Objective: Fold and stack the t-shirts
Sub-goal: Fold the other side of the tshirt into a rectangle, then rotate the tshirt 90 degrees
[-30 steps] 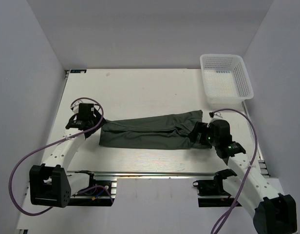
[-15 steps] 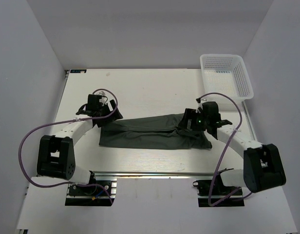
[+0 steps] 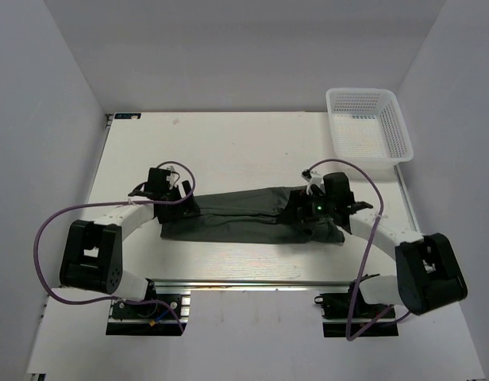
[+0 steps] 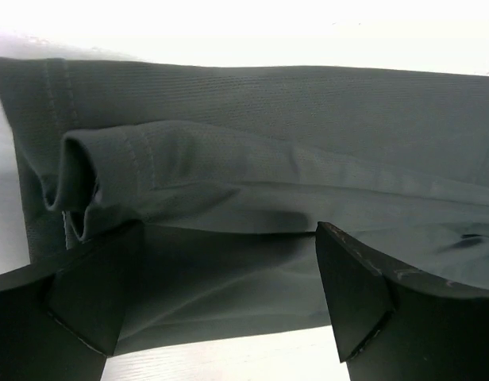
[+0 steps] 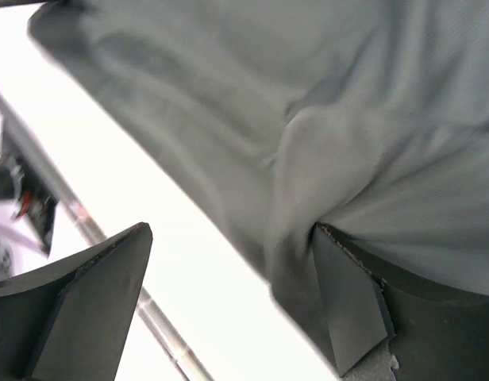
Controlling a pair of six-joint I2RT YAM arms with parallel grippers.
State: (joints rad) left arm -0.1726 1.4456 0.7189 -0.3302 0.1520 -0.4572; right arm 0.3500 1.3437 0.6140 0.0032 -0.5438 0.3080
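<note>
One dark grey-green t-shirt [image 3: 244,214] lies folded into a long strip across the middle of the white table [image 3: 229,143]. My left gripper [image 3: 183,204] is low over the strip's left end. In the left wrist view it [image 4: 229,298] is open, its jaws astride the near edge of the cloth [image 4: 268,159], with the stitched hem at the left. My right gripper [image 3: 302,210] is low over the strip's right part. In the right wrist view it [image 5: 229,294] is open, its right fingertip [image 5: 352,294] against a raised fold of cloth [image 5: 348,95]. No neck tag shows.
A white plastic mesh basket [image 3: 367,127] stands at the table's far right corner. A metal rail [image 3: 252,282] runs along the near edge, and part of it shows in the right wrist view [image 5: 153,325]. Purple cables loop beside both arms.
Both arms have swung inward. The left gripper moved from beside the shirt's left end onto it. The right gripper moved from over the shirt's right end a little to the left.
</note>
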